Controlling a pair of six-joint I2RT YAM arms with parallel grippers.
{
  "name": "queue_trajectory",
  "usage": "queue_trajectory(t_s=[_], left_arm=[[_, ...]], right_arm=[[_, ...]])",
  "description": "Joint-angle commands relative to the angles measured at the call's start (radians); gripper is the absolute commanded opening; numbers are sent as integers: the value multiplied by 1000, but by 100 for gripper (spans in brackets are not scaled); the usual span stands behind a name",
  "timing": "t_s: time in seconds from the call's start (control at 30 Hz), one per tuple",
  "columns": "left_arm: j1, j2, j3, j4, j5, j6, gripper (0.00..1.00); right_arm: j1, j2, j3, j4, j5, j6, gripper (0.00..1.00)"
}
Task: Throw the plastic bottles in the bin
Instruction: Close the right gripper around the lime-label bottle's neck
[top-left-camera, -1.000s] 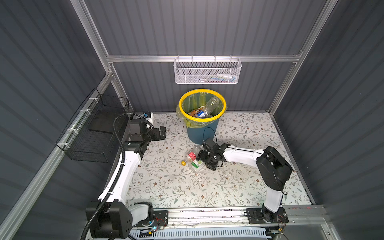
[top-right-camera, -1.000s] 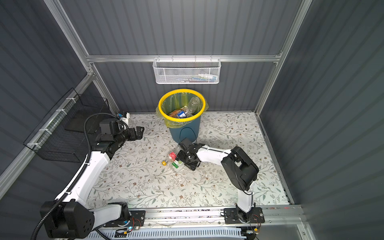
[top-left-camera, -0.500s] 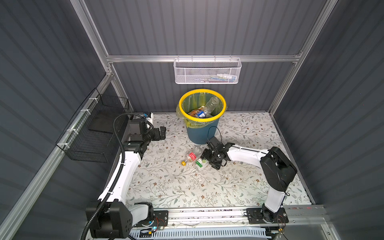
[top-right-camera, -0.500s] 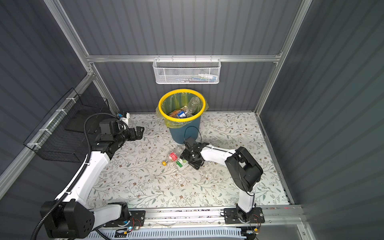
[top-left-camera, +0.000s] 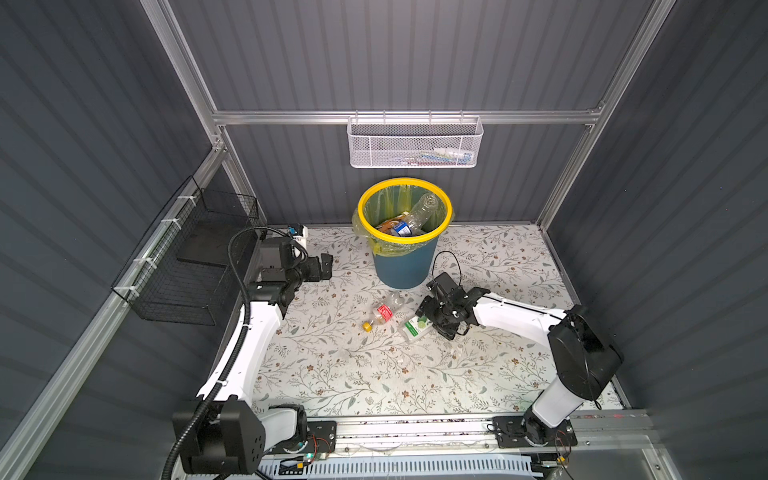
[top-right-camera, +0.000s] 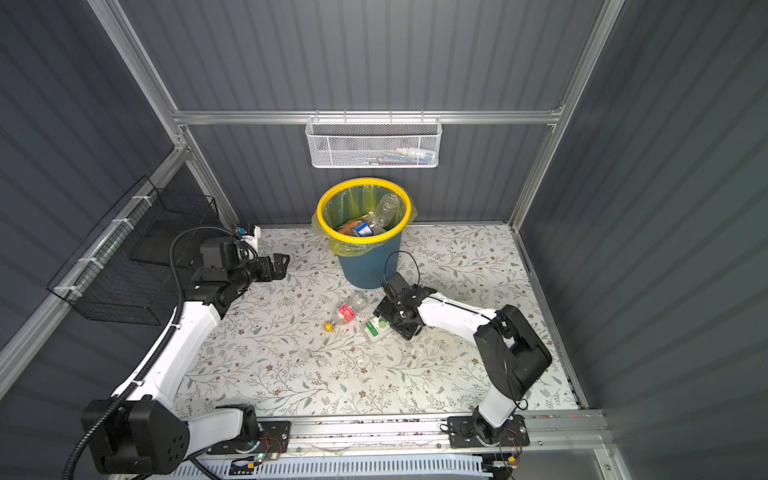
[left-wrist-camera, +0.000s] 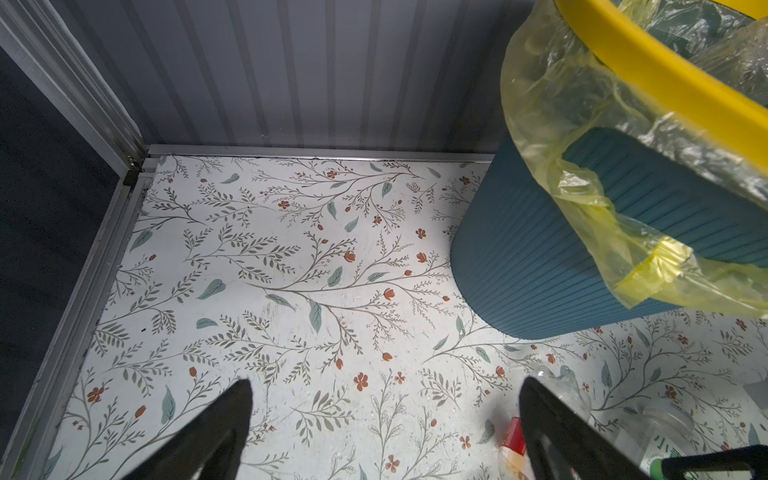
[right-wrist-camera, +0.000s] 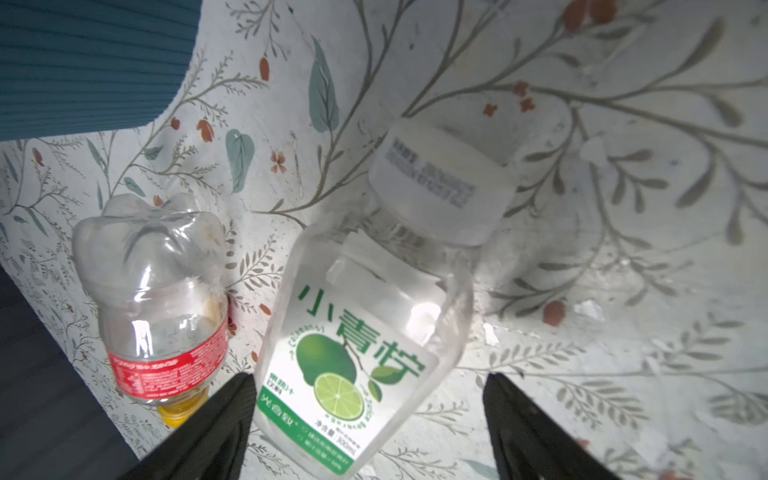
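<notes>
Two lie loose: red-labelled bottle (top-left-camera: 382, 312), lime-labelled bottle (top-left-camera: 414, 328) within spread right gripper (right-wrist-camera: 370, 380); left gripper (left-wrist-camera: 386, 384) spread.

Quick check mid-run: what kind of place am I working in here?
Likely a staged robot test cell, not a real room: grey panel walls on aluminium framing, a floral sheet floor, arms bolted to a front rail.

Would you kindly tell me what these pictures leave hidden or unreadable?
Inside the bin: both top views; its wall and upper bottles hide lower ones.
Items in the white mesh basket: both top views; too small.
The red-label bottle: left wrist view; bottom edge and left gripper hide most.
</notes>
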Motion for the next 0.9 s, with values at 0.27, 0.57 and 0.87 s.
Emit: queue_trajectory(t_s=[0.27,0.57,0.87], left_arm=[[8,5,-9,4,21,4,100],[8,14,-5,3,31,3,100],[8,16,-5,0,31,5,100]], right_arm=[[0,121,89,45,3,32,88],[-7,157,111,38,24,13,89],[-23,148,87,29,32,-19,85]])
